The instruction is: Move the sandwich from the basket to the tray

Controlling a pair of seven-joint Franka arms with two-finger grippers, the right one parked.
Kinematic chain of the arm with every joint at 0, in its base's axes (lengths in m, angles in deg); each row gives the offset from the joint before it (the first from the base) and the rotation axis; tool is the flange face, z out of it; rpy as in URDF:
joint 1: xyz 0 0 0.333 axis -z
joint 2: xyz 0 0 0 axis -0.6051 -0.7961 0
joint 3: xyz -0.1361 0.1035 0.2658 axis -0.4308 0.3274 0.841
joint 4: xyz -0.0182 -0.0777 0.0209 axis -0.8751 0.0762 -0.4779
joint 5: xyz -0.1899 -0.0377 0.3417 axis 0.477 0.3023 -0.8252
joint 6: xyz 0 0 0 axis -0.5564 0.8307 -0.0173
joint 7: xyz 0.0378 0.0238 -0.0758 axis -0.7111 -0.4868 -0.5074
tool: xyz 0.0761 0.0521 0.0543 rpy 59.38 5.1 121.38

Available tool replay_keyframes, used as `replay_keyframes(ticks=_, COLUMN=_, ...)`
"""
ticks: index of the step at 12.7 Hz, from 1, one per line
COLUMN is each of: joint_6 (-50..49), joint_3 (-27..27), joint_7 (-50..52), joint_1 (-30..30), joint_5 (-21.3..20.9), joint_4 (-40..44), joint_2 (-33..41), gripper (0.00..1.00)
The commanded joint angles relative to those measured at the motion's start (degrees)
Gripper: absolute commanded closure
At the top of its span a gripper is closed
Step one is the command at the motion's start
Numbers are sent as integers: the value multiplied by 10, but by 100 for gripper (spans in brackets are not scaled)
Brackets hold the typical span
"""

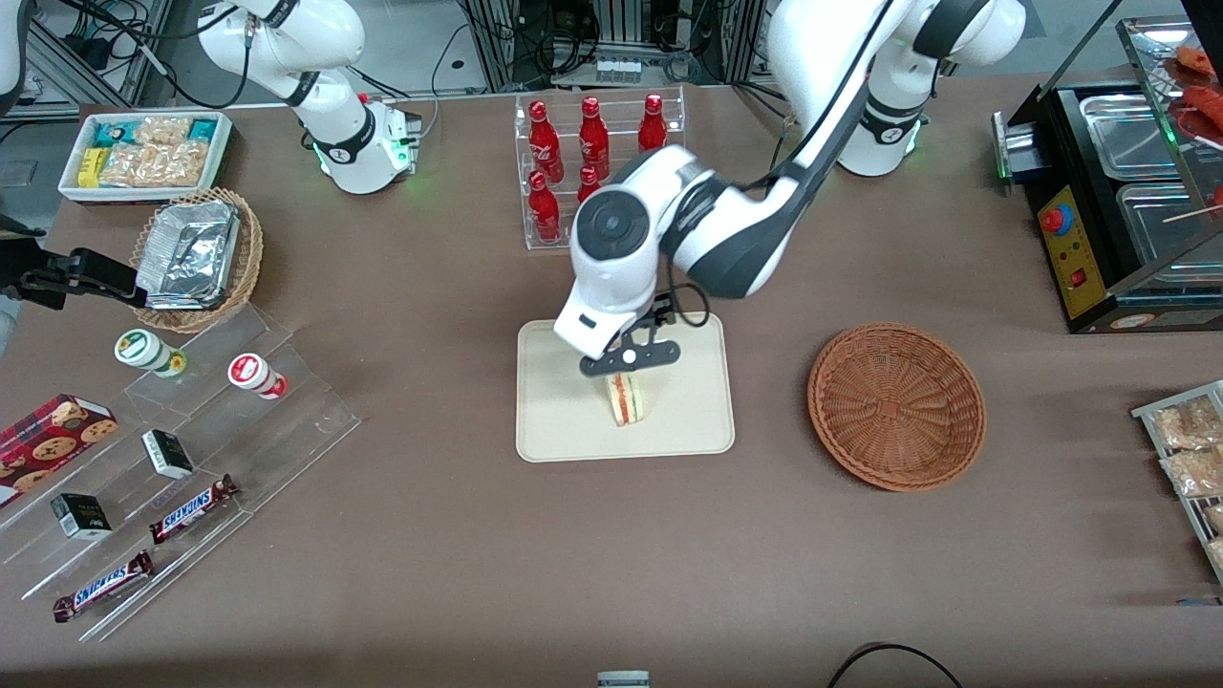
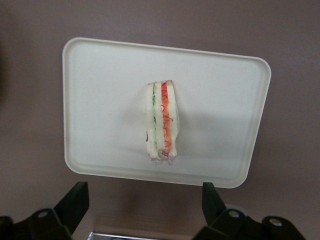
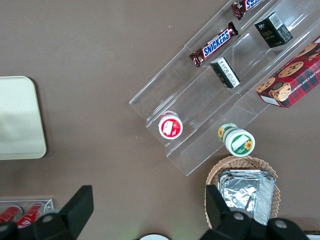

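Your left arm reaches forward, bent down over the tray (image 1: pixel 564 430); its gripper (image 2: pixel 145 210) hangs above it, fingers spread wide, holding nothing, with the sandwich (image 1: pixel 626 399) on the tray, basket (image 1: pixel 896 405) alongside

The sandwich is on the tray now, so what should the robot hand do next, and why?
Probably lift straight up and away. The sandwich already stands on the tray, the basket is empty, and the gripper is open above the tray, apart from the sandwich, so nothing remains to hold.
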Motion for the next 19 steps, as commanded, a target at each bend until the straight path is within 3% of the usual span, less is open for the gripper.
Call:
replay_keyframes(ticks=1, joint_6=-29, joint_3=4, joint_7=-62, joint_1=-29, joint_5=8, joint_4=-48, joint_2=64, gripper=0)
replay_keyframes(ticks=8, joint_6=-121, joint_3=4, joint_7=-140, joint_1=-172, joint_5=0, joint_4=-91, joint_2=134, gripper=0)
replay_keyframes(ticks=19, joint_6=-151, joint_3=4, joint_7=-477, joint_1=-355, joint_5=-3, joint_4=-203, joint_2=277, gripper=0)
